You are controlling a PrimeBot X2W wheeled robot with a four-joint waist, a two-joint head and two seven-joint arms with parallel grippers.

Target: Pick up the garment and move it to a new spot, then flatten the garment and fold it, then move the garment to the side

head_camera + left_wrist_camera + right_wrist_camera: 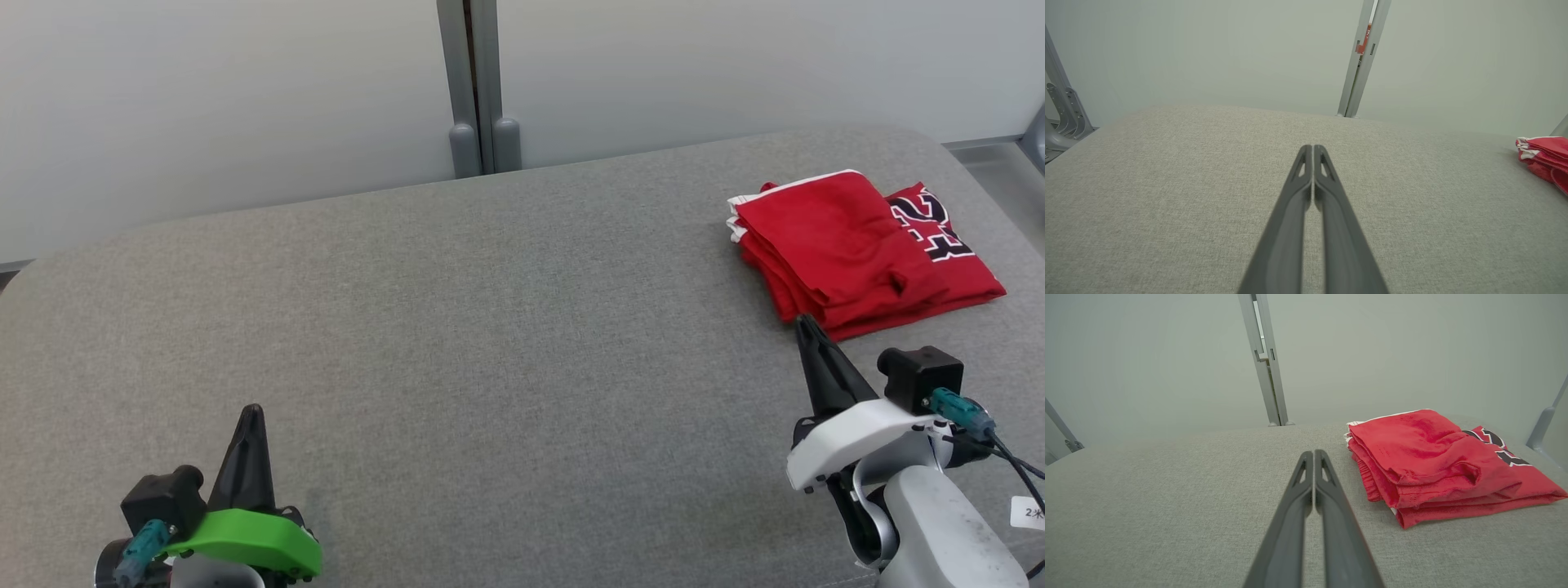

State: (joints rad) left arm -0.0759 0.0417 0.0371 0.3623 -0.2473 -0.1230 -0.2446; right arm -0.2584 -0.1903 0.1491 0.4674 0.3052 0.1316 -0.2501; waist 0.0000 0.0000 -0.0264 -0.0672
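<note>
The folded red jersey garment with white trim and black lettering [849, 253] lies at the far right of the grey fabric-covered tabletop [490, 343], just beyond my right gripper [806, 322]. That one and my left gripper [252, 411] are pinched together, holding nothing. The job looks finished, so I'd draw away straight, my tip clear of the nearest hem.

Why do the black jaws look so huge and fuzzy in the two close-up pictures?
Left wrist view: the camera sits right behind the shut jaws, so its wide lens stretches them and their near ends go soft. Right wrist view: the same, while the red garment looks sharp. Head view: from farther away they look small and crisp, in soft light.
</note>
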